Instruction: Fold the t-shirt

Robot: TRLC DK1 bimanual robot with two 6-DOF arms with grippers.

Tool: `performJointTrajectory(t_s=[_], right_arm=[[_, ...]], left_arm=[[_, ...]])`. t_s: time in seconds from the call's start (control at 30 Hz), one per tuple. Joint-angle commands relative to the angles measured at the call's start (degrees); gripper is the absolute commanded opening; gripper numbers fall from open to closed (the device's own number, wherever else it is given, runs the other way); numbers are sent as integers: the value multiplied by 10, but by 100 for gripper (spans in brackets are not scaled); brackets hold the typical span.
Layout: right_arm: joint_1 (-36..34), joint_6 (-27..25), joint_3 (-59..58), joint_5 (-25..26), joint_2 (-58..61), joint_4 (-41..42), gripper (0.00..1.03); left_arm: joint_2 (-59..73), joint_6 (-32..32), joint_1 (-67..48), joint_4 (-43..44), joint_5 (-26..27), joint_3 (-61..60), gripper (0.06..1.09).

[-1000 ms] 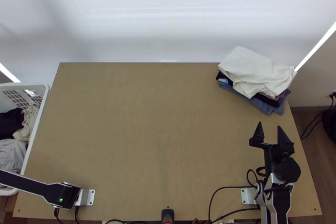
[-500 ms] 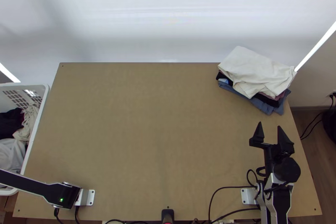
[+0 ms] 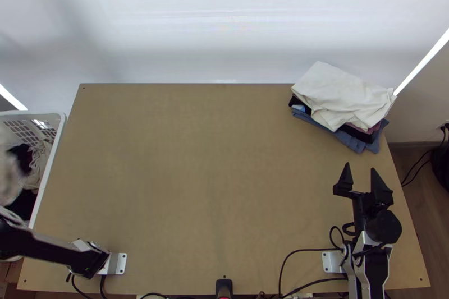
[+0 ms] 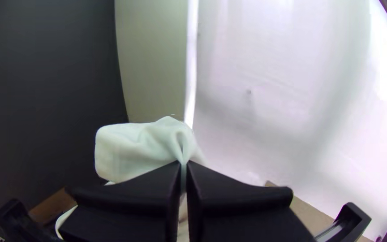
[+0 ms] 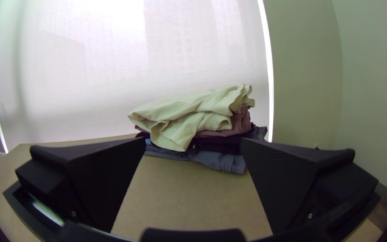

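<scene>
Cloth (image 4: pixel 133 148) | pinched in left pincer (image 4: pixel 183 164), spilling past its closed tips | right pincer (image 3: pixel 360 166) wide

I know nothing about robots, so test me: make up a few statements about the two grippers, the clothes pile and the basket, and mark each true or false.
1. The left gripper is pinching a whitish cloth. True.
2. The right gripper is closed on a garment. False: its fingers stand apart, with nothing held between them.
3. A pile of clothes lies at the far right corner of the table. True.
4. The top piece of that pile is black. False: it is a cream cloth.
5. A white basket with clothes in it stands at the table's left side. True.
</scene>
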Motion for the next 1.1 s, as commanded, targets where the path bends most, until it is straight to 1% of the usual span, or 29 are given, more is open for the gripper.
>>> performJointTrajectory(t_s=[0.0,0.1,0.23,0.27,0.4,0.5,0.6,0.67,0.83,0.93,1.07], right_arm=[[-3,7,-6,5,-2,-4,99],[-3,7,-6,5,-2,-4,99],[-3,7,-6,5,-2,-4,99],[-3,7,-6,5,-2,-4,99],[-3,7,-6,5,-2,-4,99],[-3,7,-6,5,-2,-4,99],[-3,7,-6,5,-2,-4,99],[-3,7,-6,5,-2,-4,99],[-3,7,-6,5,-2,-4,99],[-3,7,-6,5,-2,-4,99],[-3,7,-6,5,-2,-4,99]], left_arm=[[-94,-15,-77,-8,7,-59,9],[-171,-25,-192,-8,-21,-115,9],[-238,-33,-403,-3,-126,-185,9],[-249,-45,-457,-1,-159,-198,9],[-261,-72,-671,15,-281,-243,9],[-252,-84,-798,33,-333,-272,9],[-232,-93,-900,56,-360,-303,9],[-212,-100,-953,72,-368,-323,9],[-133,-116,-1020,133,-370,-331,9],[-75,-128,-1052,155,-370,-286,9],[17,-145,-1091,156,-370,-162,9]])
